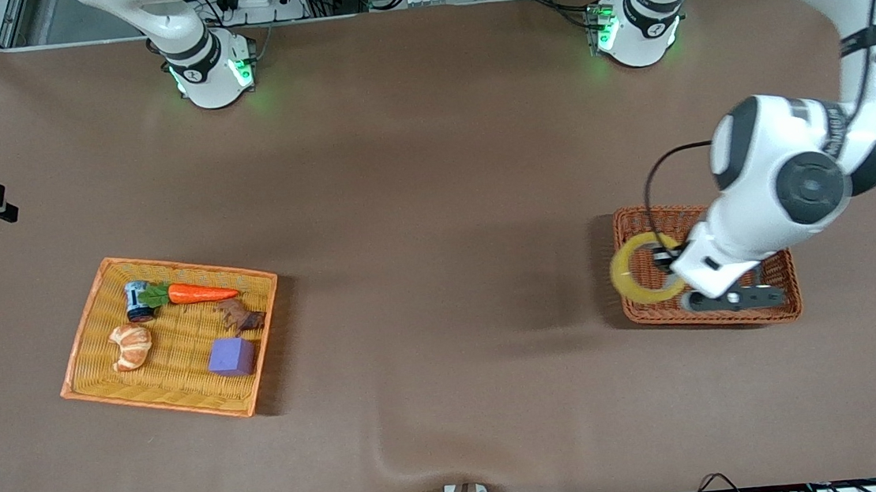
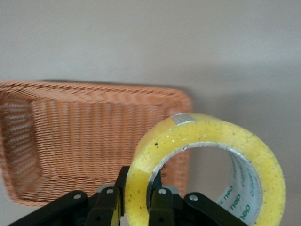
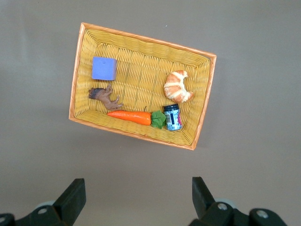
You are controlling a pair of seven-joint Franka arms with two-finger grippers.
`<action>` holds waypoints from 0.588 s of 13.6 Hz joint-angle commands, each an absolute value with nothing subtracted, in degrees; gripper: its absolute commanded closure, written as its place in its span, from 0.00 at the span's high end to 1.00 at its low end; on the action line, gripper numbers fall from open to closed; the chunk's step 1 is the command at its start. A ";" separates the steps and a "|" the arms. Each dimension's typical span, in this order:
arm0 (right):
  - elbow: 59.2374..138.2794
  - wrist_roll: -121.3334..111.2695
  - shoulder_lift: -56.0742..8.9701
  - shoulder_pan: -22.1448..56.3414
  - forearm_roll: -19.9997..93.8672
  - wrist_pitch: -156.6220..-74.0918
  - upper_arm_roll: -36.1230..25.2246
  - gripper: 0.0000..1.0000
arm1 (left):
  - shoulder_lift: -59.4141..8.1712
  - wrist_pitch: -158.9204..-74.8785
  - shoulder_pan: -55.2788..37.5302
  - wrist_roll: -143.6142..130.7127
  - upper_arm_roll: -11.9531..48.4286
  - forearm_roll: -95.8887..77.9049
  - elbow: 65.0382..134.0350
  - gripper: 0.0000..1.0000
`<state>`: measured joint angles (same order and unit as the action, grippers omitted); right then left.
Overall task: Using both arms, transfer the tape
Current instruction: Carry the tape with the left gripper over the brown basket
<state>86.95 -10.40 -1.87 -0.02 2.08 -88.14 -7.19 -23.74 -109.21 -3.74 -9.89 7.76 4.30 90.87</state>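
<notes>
The tape (image 1: 620, 274) is a yellow translucent ring, held flat just above the brown wicker basket (image 1: 710, 321) at the left arm's end of the table. My left gripper (image 1: 663, 260) is shut on the ring's wall, one finger outside and one inside the hole. The left wrist view shows the tape (image 2: 207, 134) in my left gripper (image 2: 140, 176), with the empty basket (image 2: 94, 141) below. My right gripper (image 3: 138, 188) is open and empty, high over the table beside the yellow tray (image 3: 141, 37). Its fingers are just in the front view, at the far left edge.
The yellow wicker tray (image 1: 170, 263) lies at the right arm's end. It holds a carrot (image 1: 200, 293), a croissant (image 1: 131, 346), a small blue-white can (image 1: 138, 301), a purple block (image 1: 231, 357) and a brown toy animal (image 1: 239, 315).
</notes>
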 commanded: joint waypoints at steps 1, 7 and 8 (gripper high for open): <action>86.13 -10.55 -2.11 -0.88 3.16 -88.07 -6.33 1.00 | -21.62 -111.52 0.34 -7.21 8.61 4.57 97.02 0.00; 86.13 -10.55 -2.55 -0.88 3.25 -88.24 -6.33 1.00 | -24.51 -126.80 6.93 -0.63 8.53 4.66 108.18 0.00; 86.13 -10.55 -2.55 -0.79 3.16 -88.24 -6.24 1.00 | -25.65 -127.78 7.90 -0.01 8.53 4.66 108.37 0.00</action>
<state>86.94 -10.40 -2.16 -0.02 2.14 -88.31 -7.02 -25.43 -125.17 5.19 -2.39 7.78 4.30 106.59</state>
